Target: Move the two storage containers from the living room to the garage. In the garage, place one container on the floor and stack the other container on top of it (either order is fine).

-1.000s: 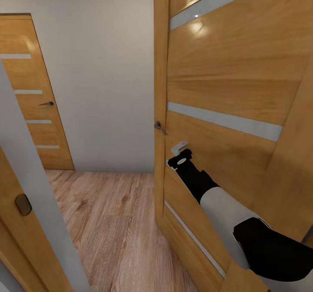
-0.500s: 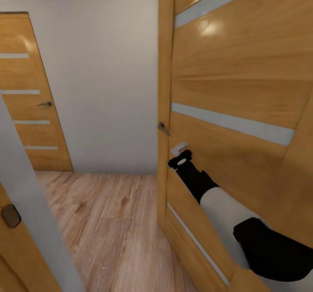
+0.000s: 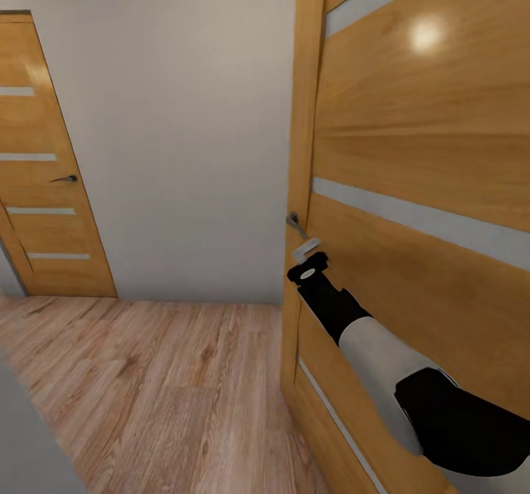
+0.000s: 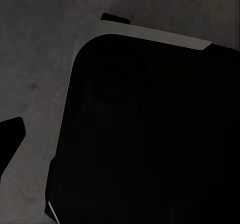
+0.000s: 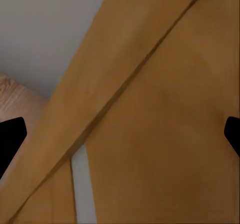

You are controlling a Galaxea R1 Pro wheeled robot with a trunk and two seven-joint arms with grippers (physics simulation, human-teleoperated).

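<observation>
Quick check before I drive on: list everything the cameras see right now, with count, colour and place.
Near door: one, light wood with frosted strips, at right, close to the robot.
Door handle: one, dark metal, on the near door's edge.
Far door: one, light wood with four frosted strips, at far left, shut.
Wall: white-grey, between the doors.
Plank floor: light wood, below.
Right arm: black and white, reaching to the near door.
Right gripper: just below the handle; fingertips spread wide in the right wrist view.
</observation>
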